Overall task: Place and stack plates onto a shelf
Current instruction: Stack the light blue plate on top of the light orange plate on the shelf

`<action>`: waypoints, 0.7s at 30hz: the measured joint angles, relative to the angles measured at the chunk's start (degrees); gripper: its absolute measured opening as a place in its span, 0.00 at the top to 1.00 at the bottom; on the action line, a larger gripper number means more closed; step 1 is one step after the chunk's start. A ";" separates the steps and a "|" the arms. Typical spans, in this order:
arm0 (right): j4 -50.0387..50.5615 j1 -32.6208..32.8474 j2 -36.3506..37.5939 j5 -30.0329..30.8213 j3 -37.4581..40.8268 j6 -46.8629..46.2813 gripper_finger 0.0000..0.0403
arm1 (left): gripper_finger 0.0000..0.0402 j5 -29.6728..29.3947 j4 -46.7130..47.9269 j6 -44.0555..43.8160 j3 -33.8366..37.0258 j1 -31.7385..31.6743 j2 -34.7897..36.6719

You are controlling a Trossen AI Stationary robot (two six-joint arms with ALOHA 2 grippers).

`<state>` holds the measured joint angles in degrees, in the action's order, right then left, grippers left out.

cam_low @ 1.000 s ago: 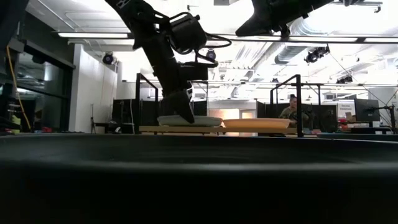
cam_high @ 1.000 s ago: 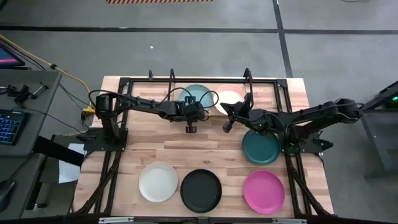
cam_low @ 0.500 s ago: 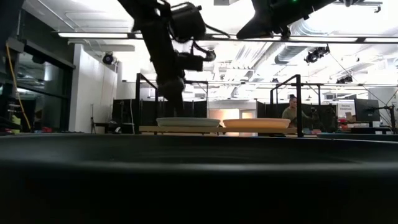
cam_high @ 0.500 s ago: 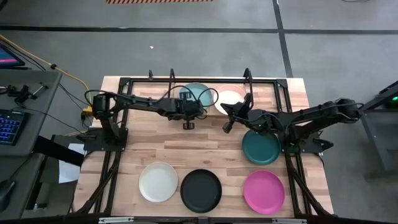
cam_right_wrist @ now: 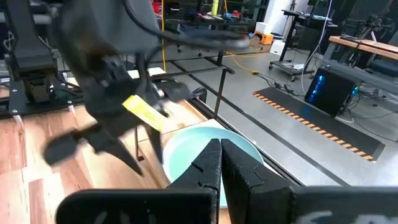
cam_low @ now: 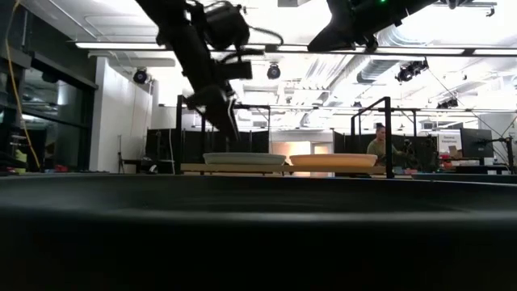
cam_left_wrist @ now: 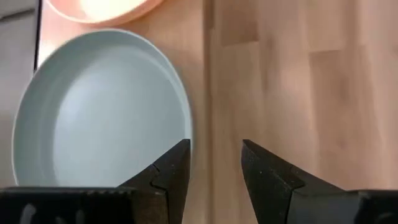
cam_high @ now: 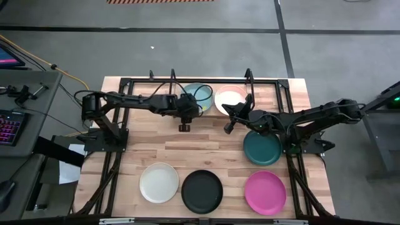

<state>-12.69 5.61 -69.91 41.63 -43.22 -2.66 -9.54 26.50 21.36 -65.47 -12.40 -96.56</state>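
The light teal plate lies flat on the shelf board, with the pale pink plate beside it toward the table's right. My left gripper hangs open above the teal plate's near rim, touching nothing. My right gripper is shut and empty, raised near the pink plate's near side. The dark teal plate lies on the table under the right arm. White, black and magenta plates lie in a row along the near edge.
Thin black shelf uprights stand at the far side, behind the two plates. The black tube frame edges the tabletop. Bare wood lies between the shelf and the near row of plates. A person sits in the room beyond.
My left gripper has opened and let go of the light teal plate, then risen and drawn back a little toward the table's left edge. The plate stays flat on the shelf beside the pink one.
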 joint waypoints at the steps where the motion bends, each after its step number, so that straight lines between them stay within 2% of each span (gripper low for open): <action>1: -0.02 0.00 0.00 0.00 0.00 0.02 1.00 | 0.67 -0.01 0.12 0.57 0.18 -0.56 -0.39; 7: -0.06 -0.02 0.00 0.01 0.00 0.09 1.00 | 0.67 0.18 -1.85 0.34 0.08 -4.07 -1.43; 15: -0.02 -0.02 0.00 0.00 0.00 0.05 1.00 | 0.67 7.15 -2.08 -1.22 0.10 -6.51 -1.70; 21: -0.02 -0.02 0.00 0.00 0.00 -0.06 1.00 | 0.67 7.56 -2.10 -1.19 0.10 -6.78 -1.70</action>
<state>-12.71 5.58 -69.91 41.63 -43.22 -2.72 -1.98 24.41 20.16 -65.36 -19.18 -98.26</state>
